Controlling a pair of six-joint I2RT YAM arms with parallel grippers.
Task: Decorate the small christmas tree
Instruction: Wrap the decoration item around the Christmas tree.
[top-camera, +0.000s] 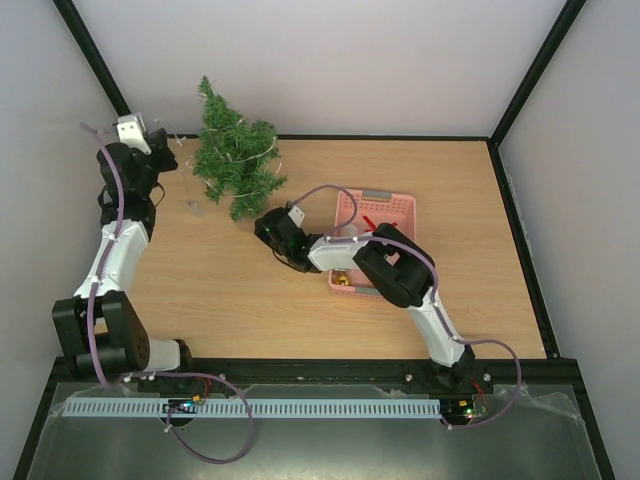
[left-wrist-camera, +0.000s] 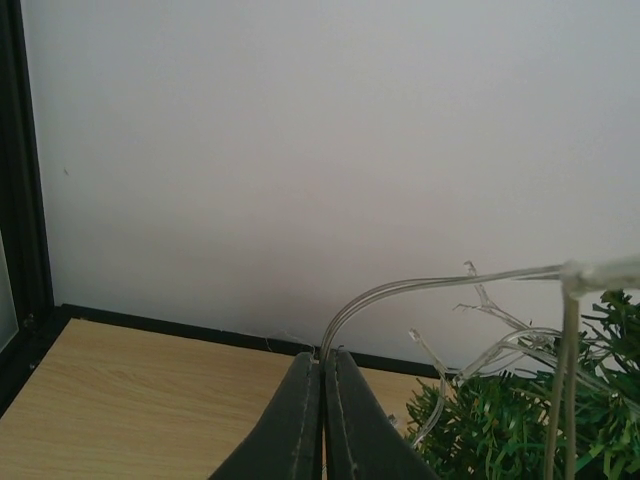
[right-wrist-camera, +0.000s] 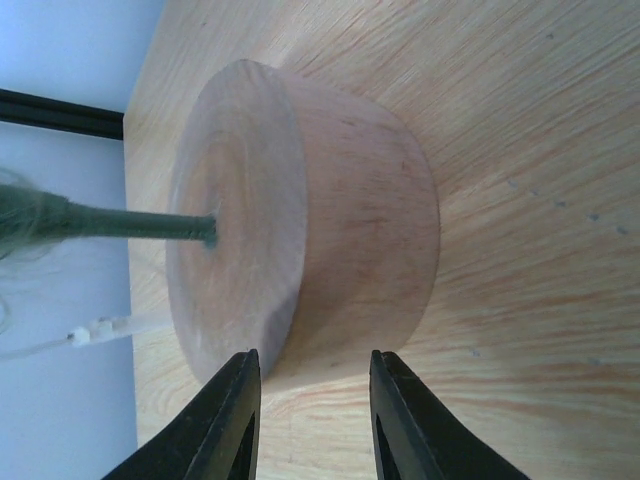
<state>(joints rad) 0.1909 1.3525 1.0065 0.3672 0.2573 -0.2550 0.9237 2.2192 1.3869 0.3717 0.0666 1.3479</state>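
A: Where is the small christmas tree (top-camera: 235, 150)?

B: At the far left of the wooden table (top-camera: 230, 300), close to the back wall. It stands upright on a round wooden base (right-wrist-camera: 330, 200), with a thin green stem (right-wrist-camera: 130, 222) running into the middle of the disc.

A: Anything on it?

B: A clear light string (top-camera: 262, 152) loops through the branches. One run of it leads off to the left, to the left gripper (left-wrist-camera: 322, 355).

A: Does that gripper have it?

B: Yes. Its fingers are pressed together and the wire comes out from between their tips, arching over towards the foliage.

A: And the right gripper (right-wrist-camera: 310, 360)?

B: It is low at the near right side of the tree, aimed at the base. Its jaws stand part open, with the rim of the disc showing between the fingertips. Whether they touch the wood, I cannot tell.

A: What lies beyond?

B: A pink plastic basket (top-camera: 400, 208) to the right, partly hidden by the right arm, with a red piece (top-camera: 370, 222) inside it.
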